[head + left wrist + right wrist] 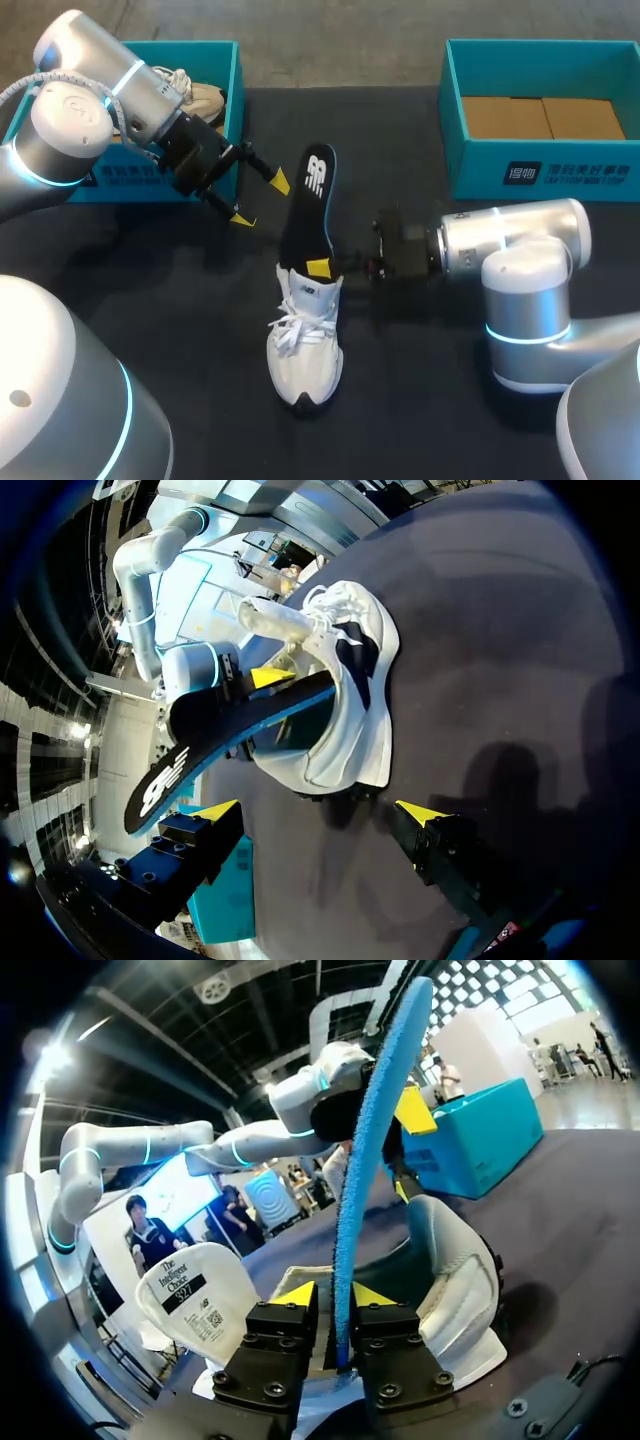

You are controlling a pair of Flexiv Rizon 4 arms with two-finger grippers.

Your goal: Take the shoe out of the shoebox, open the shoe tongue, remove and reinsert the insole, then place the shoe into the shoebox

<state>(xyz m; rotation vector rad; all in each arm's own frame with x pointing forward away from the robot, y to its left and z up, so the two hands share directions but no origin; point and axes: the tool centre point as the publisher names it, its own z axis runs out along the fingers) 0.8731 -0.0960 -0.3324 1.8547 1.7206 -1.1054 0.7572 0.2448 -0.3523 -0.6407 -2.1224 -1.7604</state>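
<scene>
- The white lace-up sneaker point(305, 345) stands in the middle of the black table point(420, 400), outside both boxes, with its toe toward the near edge.
- The black foam insole point(310, 200), with a white logo on top and a blue underside, stands up out of the sneaker's opening. It leans toward the far side of the table, and its lower end is at the collar.
- The right gripper point(322, 268) comes in from the right at the sneaker's collar. Its fingers point(295, 1293) are clamped on the lower edge of the insole, one yellow tip on each face.
- In the right wrist view, the sneaker's white padded tongue point(195, 1300) is folded forward, away from the opening, with its label side showing.
- The left gripper point(262, 200) hangs just beside the upper part of the insole, between it and the left box. Its fingers are spread wide apart and touch nothing.
- A teal cardboard shoebox point(236, 90) sits at the far left of the table with a beige sneaker point(200, 100) inside it.
- A second teal box point(480, 155) sits at the far right, with brown cardboard point(545, 118) lying in its bottom.
</scene>
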